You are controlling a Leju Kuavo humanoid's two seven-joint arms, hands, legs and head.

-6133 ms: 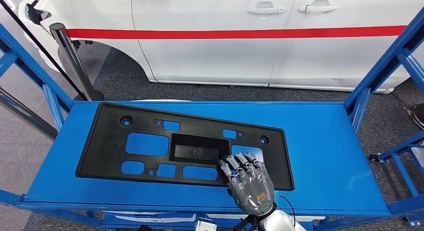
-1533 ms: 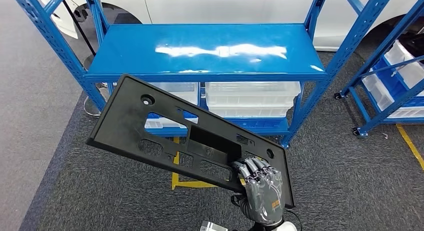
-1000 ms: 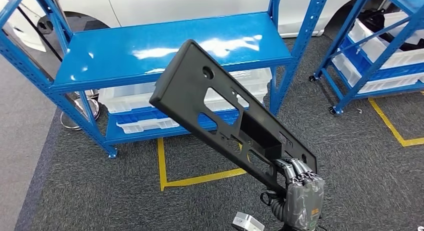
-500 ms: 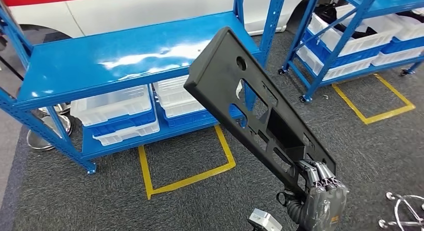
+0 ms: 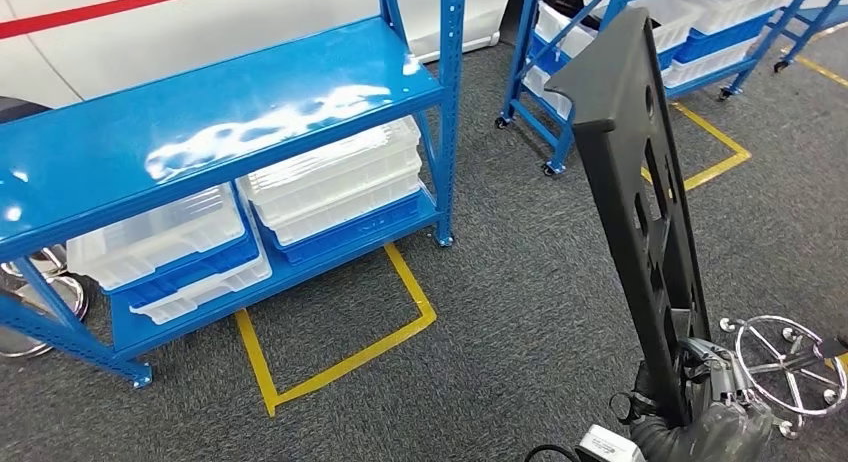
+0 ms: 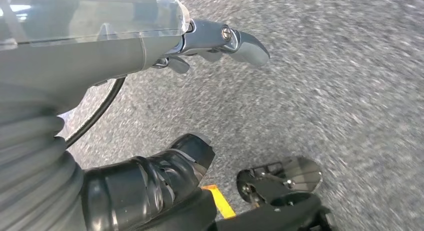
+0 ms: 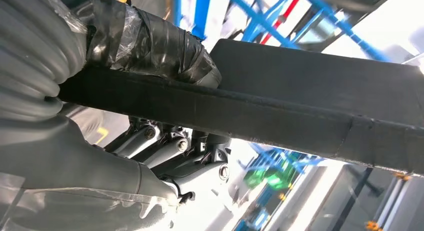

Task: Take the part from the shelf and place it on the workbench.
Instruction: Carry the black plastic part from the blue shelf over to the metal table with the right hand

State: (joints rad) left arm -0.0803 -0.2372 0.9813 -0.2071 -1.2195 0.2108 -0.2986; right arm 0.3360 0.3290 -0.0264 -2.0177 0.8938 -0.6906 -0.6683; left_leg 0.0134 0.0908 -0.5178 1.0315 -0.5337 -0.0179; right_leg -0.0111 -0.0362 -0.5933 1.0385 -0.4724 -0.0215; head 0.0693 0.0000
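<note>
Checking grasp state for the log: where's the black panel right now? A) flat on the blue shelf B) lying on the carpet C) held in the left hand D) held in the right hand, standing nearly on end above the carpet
D: the right hand grips the black panel at its lower end, and the panel rises steeply over the grey carpet, away from the blue shelf.

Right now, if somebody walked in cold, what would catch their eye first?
First the long black panel, standing almost on end at the right, gripped at its lower end by the robot's right hand. Next the blue shelf on the left, its glossy top bare, with clear bins below. Behind it runs a white car with a red stripe.
</note>
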